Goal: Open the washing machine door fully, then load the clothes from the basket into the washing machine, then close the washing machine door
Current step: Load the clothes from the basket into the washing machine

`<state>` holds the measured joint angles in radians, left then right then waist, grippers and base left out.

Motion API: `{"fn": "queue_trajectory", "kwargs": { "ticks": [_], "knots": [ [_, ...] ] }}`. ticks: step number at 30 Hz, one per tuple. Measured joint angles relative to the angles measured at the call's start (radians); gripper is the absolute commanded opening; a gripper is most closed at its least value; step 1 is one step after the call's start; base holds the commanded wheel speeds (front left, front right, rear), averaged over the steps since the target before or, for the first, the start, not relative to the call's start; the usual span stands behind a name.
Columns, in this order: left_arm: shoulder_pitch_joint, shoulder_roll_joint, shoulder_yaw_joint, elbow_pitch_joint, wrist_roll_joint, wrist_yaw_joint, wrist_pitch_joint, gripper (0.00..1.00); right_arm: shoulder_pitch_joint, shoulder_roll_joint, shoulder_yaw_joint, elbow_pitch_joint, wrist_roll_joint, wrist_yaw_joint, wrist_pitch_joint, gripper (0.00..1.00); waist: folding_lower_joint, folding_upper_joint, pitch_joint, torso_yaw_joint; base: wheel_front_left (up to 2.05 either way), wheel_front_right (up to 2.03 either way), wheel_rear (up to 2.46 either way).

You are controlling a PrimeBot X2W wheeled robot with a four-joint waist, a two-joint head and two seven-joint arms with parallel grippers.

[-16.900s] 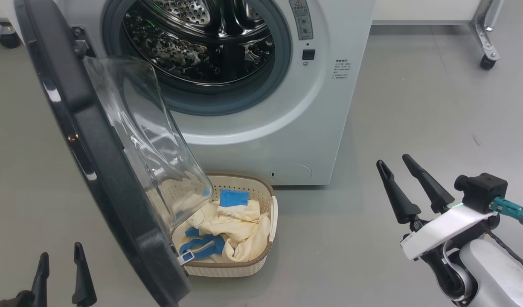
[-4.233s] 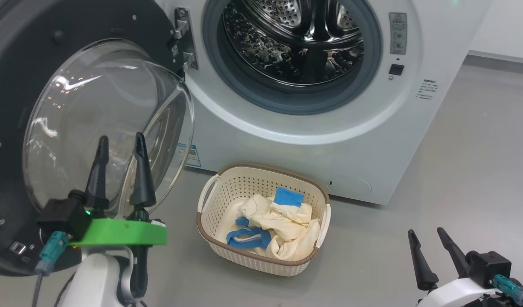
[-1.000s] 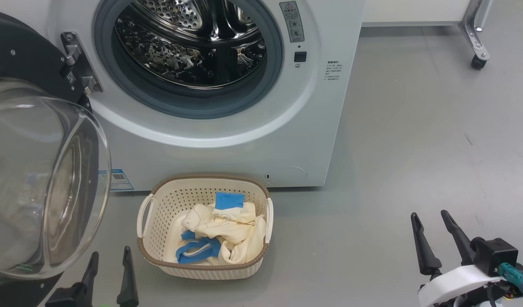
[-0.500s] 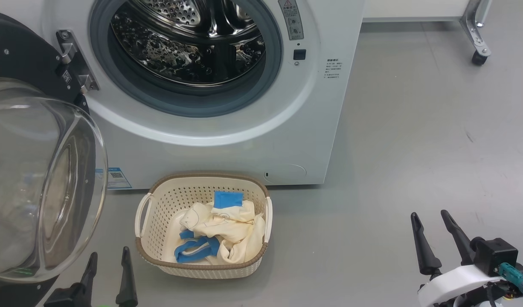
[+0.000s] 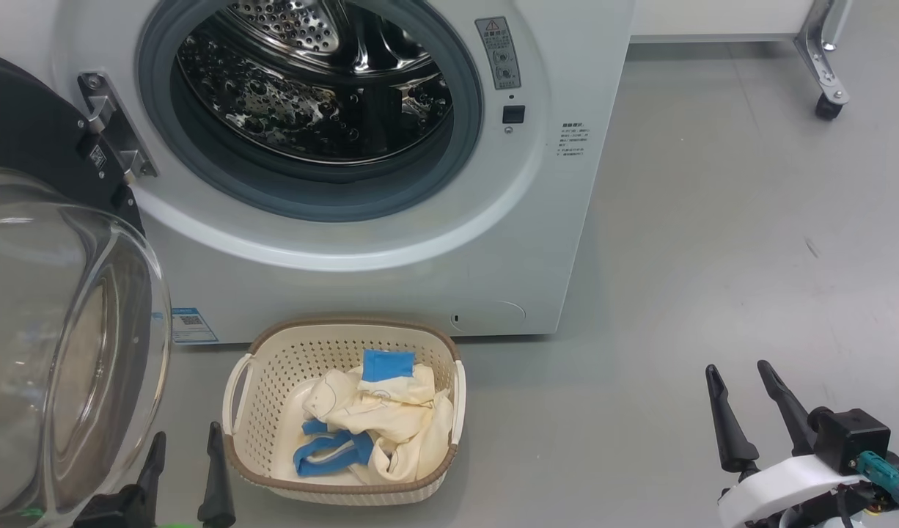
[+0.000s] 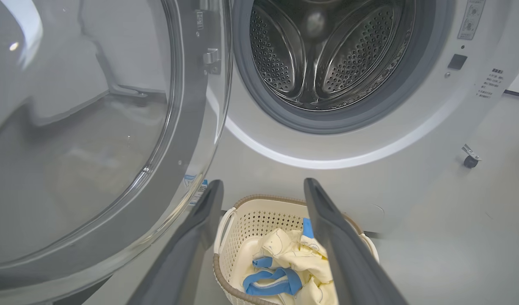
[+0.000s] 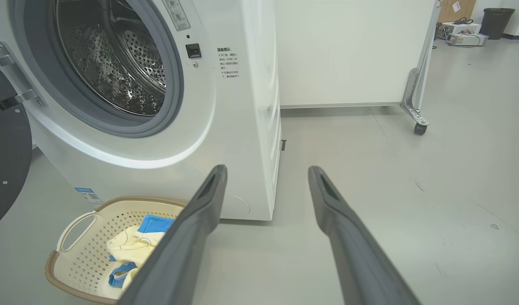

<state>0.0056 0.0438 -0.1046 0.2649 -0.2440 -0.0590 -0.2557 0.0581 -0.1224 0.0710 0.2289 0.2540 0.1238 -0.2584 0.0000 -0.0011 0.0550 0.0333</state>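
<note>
washing machine: you have the white front loader straight ahead in the head view, its mouth uncovered, with a grey seal ringing the steel drum.
washing machine door: it stands swung wide to the left of the opening, hung on a metal hinge. its black rim runs off the head view's left edge and its clear glass bowl bulges out toward you.
basket: it sits on the grey floor just in front of the machine's lower panel, below the opening and to the right of the blue label.
clothes: you find them inside the basket, a crumpled cream-yellow heap with a blue cuff on the side toward the machine and a blue band looped at the near left.
left claw: it is low at the head view's bottom left, between the door glass and the basket's near left corner. its fingers are spread wide and hold nothing. in its wrist view they frame the basket.
right claw: it is at the bottom right over bare floor, well apart from basket and machine, fingers wide and empty.
background: a castor on a metal leg stands at the upper right.
</note>
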Motion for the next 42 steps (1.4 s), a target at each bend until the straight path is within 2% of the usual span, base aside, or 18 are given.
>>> {"fn": "queue_trajectory", "kwargs": {
  "ticks": [16, 31, 42],
  "knots": [
    [-0.001, -0.001, 0.002, 0.000, 0.007, 0.000, 0.000, 1.00, -0.001, 0.000, 0.001, 0.000, 0.000, 0.000, 0.000, 1.00, 0.0000, 0.0000, -0.003, 0.003, 0.62, -0.62, 0.00],
    [-0.001, -0.002, 0.002, -0.003, 0.008, -0.001, 0.000, 1.00, -0.001, 0.000, 0.002, 0.000, 0.000, 0.000, 0.000, 1.00, 0.0000, 0.0000, 0.005, 0.002, 0.07, -0.07, 0.00],
    [-0.004, -0.003, 0.000, -0.025, 0.008, -0.007, 0.000, 1.00, -0.016, 0.001, 0.006, -0.015, 0.000, 0.000, 0.000, 1.00, 0.0000, 0.0000, 0.051, -0.004, 0.00, 0.00, 0.00]
  ]
}}
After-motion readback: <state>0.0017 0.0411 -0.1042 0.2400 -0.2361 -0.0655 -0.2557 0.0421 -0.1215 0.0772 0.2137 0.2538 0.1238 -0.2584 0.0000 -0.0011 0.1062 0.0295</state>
